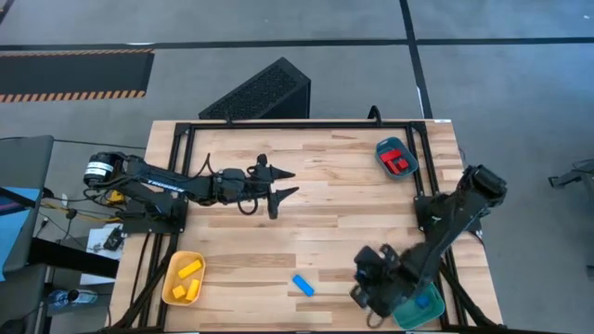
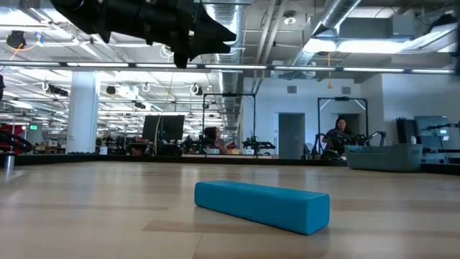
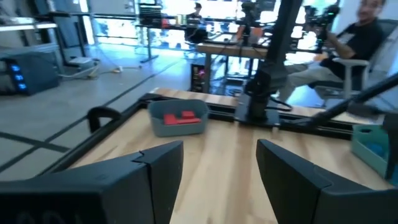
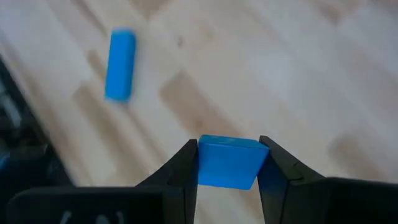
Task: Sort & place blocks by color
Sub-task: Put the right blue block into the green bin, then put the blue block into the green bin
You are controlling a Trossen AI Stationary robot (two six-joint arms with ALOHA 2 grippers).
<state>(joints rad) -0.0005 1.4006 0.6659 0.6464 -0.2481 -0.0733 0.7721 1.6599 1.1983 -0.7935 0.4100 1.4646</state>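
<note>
My right gripper (image 4: 229, 163) is shut on a small blue block (image 4: 229, 160) above the table's near right part; it also shows in the high view (image 1: 365, 284). A blue bar (image 1: 303, 285) lies flat on the table to the left of it, and shows in the low view (image 2: 262, 205) and the right wrist view (image 4: 120, 64). My left gripper (image 1: 288, 184) hangs open and empty over the table's middle, high above the wood (image 3: 221, 155). My right gripper pinches the blue block between its two fingers, one on each of two opposite sides (image 4: 203, 163). The fingers point down at the table from above. The block looks clear of the wood.
A yellow oval tray (image 1: 170, 281) with yellow blocks stands at the near left. A teal tray (image 1: 382, 147) with red blocks stands at the far right. Another teal tray (image 1: 415, 318), with a blue block in it, stands at the near right, beside my right gripper.
</note>
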